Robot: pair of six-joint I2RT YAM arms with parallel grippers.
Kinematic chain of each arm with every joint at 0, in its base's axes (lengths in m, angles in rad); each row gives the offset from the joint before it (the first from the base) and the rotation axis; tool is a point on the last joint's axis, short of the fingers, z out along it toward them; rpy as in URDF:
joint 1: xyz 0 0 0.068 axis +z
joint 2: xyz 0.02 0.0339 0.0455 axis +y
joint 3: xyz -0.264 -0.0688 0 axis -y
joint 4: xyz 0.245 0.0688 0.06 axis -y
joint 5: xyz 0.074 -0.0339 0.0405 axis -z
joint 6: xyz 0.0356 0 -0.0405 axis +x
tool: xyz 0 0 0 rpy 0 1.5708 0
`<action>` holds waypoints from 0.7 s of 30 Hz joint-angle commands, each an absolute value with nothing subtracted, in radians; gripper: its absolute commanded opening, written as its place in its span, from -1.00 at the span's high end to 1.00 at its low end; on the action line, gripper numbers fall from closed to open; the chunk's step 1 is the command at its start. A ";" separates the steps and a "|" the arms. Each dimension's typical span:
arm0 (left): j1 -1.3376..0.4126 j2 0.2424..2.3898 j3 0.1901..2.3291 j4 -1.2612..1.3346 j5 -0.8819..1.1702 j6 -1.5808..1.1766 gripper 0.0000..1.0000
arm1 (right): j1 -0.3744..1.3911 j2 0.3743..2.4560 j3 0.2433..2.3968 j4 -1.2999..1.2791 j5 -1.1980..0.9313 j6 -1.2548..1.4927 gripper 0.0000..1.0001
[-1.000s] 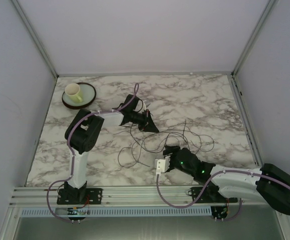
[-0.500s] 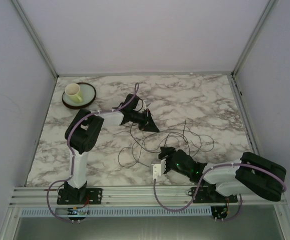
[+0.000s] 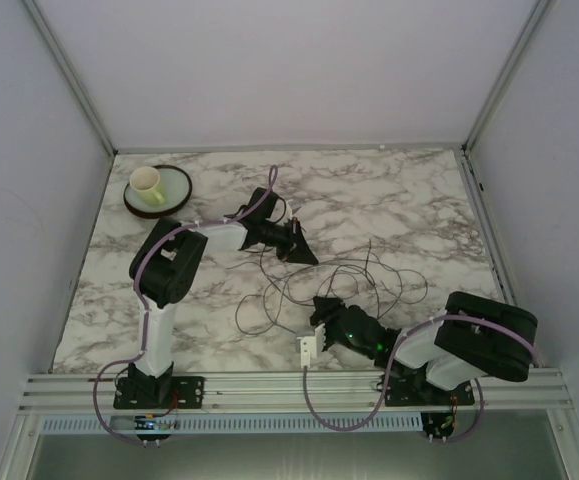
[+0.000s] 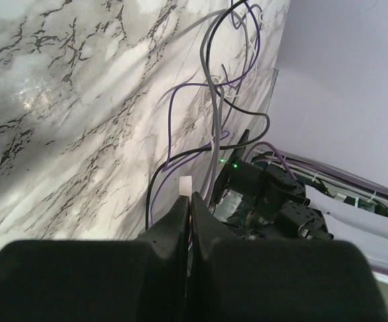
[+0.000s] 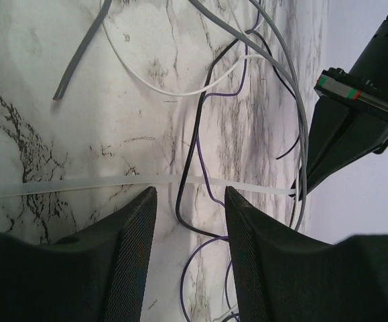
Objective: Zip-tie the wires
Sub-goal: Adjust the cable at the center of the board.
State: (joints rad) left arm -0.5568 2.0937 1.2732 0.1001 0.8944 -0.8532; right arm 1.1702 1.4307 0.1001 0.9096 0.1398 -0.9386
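Plainly, the left gripper [image 4: 188,200] is pinched tight on one end of a pale zip tie [image 5: 80,185], whose strap lies flat across the marble table [image 3: 409,200]. The right gripper [image 5: 188,196] has its jaws partway apart with the strap just off its fingertips, gripping nothing; one black strand crosses the gap. The wires [image 3: 344,280] sprawl in loose loops mid-table, near both grippers
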 commanded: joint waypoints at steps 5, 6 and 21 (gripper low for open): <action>-0.560 2.062 1.296 0.081 0.923 -0.853 1.00 | 1.187 1.525 0.098 1.024 0.162 -0.997 0.11; -0.560 2.061 1.296 0.081 0.922 -0.853 1.00 | 1.187 1.537 0.100 1.032 0.165 -1.004 0.11; -0.561 2.061 1.298 0.083 0.921 -0.854 1.00 | 1.215 1.672 0.111 1.207 0.193 -1.061 0.14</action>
State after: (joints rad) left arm -0.5568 2.0937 1.2743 0.0998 0.8944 -0.8532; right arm 1.1877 1.6623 0.1085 1.1847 0.2108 -1.0561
